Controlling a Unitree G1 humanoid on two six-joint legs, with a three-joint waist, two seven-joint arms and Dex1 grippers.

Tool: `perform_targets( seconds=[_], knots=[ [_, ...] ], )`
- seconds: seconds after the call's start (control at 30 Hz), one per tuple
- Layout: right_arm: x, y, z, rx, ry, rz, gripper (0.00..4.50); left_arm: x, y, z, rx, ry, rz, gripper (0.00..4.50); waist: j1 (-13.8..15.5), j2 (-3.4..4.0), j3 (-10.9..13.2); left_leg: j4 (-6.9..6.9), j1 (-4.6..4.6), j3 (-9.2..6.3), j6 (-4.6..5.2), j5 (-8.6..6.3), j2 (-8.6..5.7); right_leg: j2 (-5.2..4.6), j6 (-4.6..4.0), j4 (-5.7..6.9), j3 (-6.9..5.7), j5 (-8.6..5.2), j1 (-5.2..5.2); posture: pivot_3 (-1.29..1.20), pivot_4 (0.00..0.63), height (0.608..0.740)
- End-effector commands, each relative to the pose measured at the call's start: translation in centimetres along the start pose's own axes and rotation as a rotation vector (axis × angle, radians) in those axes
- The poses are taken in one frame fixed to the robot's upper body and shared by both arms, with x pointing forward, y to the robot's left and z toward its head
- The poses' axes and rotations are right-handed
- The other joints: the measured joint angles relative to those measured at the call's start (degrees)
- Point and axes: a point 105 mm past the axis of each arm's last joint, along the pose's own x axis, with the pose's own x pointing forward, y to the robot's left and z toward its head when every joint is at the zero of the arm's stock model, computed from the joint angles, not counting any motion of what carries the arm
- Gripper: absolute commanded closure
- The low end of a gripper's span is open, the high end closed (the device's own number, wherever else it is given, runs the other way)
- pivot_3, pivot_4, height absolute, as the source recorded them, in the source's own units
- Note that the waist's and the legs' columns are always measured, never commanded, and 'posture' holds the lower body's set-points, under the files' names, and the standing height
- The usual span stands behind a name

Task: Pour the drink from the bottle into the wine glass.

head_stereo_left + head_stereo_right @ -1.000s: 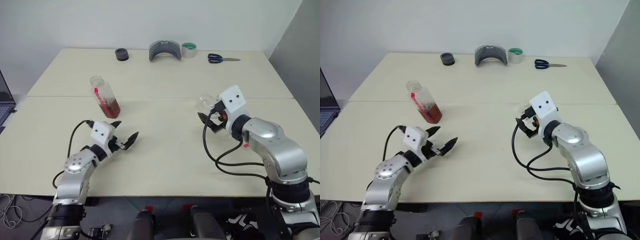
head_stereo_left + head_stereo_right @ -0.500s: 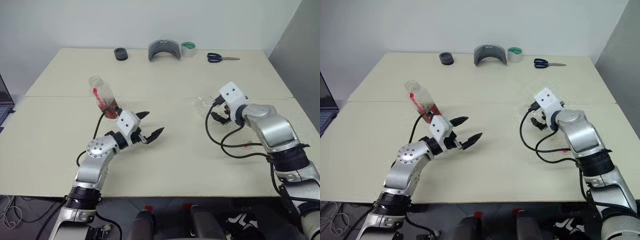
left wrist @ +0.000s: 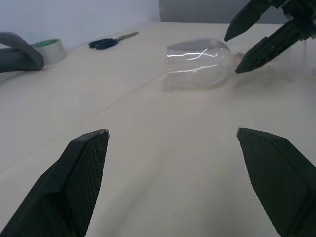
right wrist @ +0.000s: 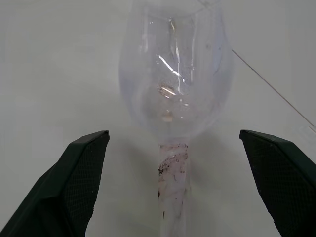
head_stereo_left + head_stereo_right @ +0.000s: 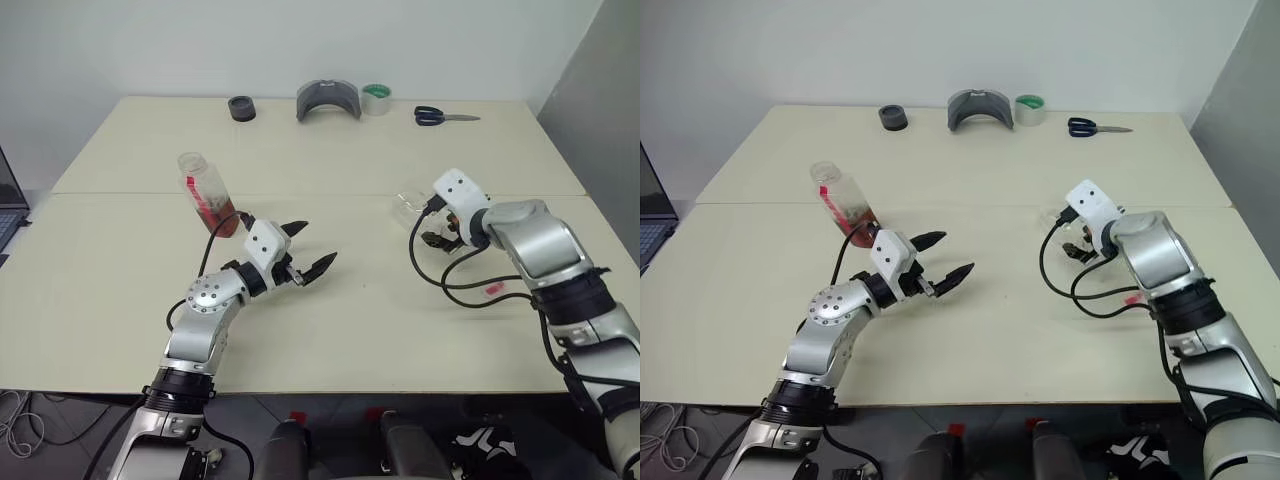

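Observation:
The wine glass (image 5: 408, 205) lies on its side on the table, right of centre, clear and empty. My right gripper (image 5: 436, 226) is open at its stem end. In the right wrist view the stem (image 4: 173, 173) runs between the wide-apart fingers and the bowl (image 4: 175, 84) lies ahead. The bottle (image 5: 207, 192) stands on the left with reddish-brown drink (image 5: 222, 218) in its lower part. My left gripper (image 5: 317, 243) is open and empty over the table's middle, right of the bottle, pointing towards the glass (image 3: 197, 61).
Along the far edge sit a black roll (image 5: 243, 108), a grey curved piece (image 5: 329, 100), a green-cored tape roll (image 5: 377, 98) and blue scissors (image 5: 440, 116). A small red scrap (image 5: 495, 288) lies under my right arm. A laptop corner (image 5: 8, 210) shows at the far left.
My left gripper has swung right, past the bottle towards the table's middle. My right arm has stretched forward and lowered its gripper over the glass's stem. Both grippers stay open.

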Motion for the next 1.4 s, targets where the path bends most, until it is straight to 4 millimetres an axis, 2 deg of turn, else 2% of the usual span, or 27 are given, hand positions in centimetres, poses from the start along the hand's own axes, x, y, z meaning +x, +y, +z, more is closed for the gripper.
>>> perform_targets(
  seconds=[0.03, 0.23, 0.3, 0.4, 0.67, 0.8, 0.97, 1.03, 1.1, 1.2, 1.4],
  knots=[
    [0.1, -0.8, 0.7, 0.0, 0.006, 0.018, 0.0, 0.3, -0.1, 0.8, 0.04, -0.041, -0.008, 0.05, 0.12, 0.0, 0.0, 0.0, -0.01, 0.0, 0.0, 0.0, -0.01, -0.01, 0.0, 0.0, 0.0, 0.0, 0.0, 0.0, 0.15, 0.74],
    [1.6, -1.5, 0.0, 0.038, 0.105, 0.105, 0.0, 0.4, -0.5, 0.0, 0.042, -0.045, -0.003, 0.05, 0.09, 0.0, 0.0, 0.01, -0.01, 0.05, 0.0, 0.0, -0.03, -0.03, -0.01, -0.01, 0.02, 0.01, -0.01, 0.0, 0.15, 0.74],
    [1.8, -1.4, 0.0, 0.041, 0.116, 0.125, 0.39, 0.4, -0.5, -0.1, 0.043, -0.047, -0.002, 0.0, 0.1, 0.0, 0.0, 0.0, -0.02, 0.03, 0.0, 0.0, -0.02, -0.02, -0.01, 0.0, 0.0, 0.01, -0.02, 0.0, 0.15, 0.74],
    [2.0, -1.0, 0.3, 0.028, 0.127, 0.165, 1.23, 0.3, -0.6, -0.2, 0.043, -0.049, 0.002, 0.0, 0.07, 0.0, 0.0, 0.0, -0.04, 0.05, 0.0, 0.0, -0.02, -0.03, -0.01, 0.0, 0.03, 0.02, -0.05, 0.0, 0.15, 0.74],
    [2.2, -1.3, 0.9, 0.064, 0.129, 0.192, 4.12, 0.3, -1.0, -0.3, 0.045, -0.049, 0.002, 0.0, -0.02, 0.01, 0.0, 0.01, -0.03, 0.04, 0.0, 0.0, -0.02, -0.03, -0.03, 0.03, 0.02, 0.02, -0.07, 0.0, 0.15, 0.74],
    [2.1, -1.4, 1.7, 0.131, 0.103, 0.194, 4.19, 0.2, -1.0, -0.3, 0.044, -0.047, 0.0, 0.0, -0.05, 0.02, 0.01, 0.0, -0.04, 0.05, 0.0, 0.0, -0.01, -0.03, -0.04, 0.04, 0.03, 0.03, -0.08, 0.0, 0.15, 0.74],
    [1.5, -3.6, 5.8, 0.434, -0.122, 0.124, 4.19, 0.3, -1.0, 0.0, 0.045, -0.047, -0.008, 0.0, -0.15, 0.06, 0.03, 0.0, -0.11, 0.1, -0.01, 0.01, -0.01, -0.03, -0.08, 0.13, 0.08, 0.05, -0.23, 0.0, 0.15, 0.74],
    [1.5, -4.6, 6.9, 0.533, -0.233, 0.079, 4.19, 0.3, -0.8, 0.2, 0.043, -0.047, -0.008, 0.0, -0.08, 0.06, 0.03, 0.05, -0.42, 0.13, -0.03, 0.02, -0.02, -0.03, -0.12, 0.29, 0.11, 0.08, -0.58, 0.0, 0.15, 0.74],
    [1.7, -5.0, 7.0, 0.594, -0.284, 0.044, 4.19, 0.3, -0.7, 0.3, 0.036, -0.048, -0.009, 0.0, 0.02, 0.06, 0.03, 0.09, -0.56, 0.09, -0.03, 0.02, -0.02, -0.03, -0.13, 0.37, 0.06, 0.08, -0.69, 0.0, 0.15, 0.74],
    [2.9, -5.1, 7.2, 0.675, -0.485, -0.045, 4.19, 0.4, -0.7, 1.1, -0.019, -0.062, -0.032, 0.0, -0.03, 0.05, 0.03, 0.09, -0.59, 0.12, -0.02, 0.01, -0.02, -0.03, -0.14, 0.36, 0.08, 0.09, -0.69, 0.0, 0.15, 0.74],
    [4.3, -3.0, 6.8, 0.693, -0.623, -0.14, 4.19, -0.1, -1.5, 2.3, -0.149, -0.057, -0.149, 0.0, -0.96, 0.05, 0.02, 0.12, -0.61, 0.19, -0.01, 0.03, 0.01, -0.03, -0.13, 0.54, 0.15, 0.09, -0.76, 0.0, 0.15, 0.74]
  ],
)
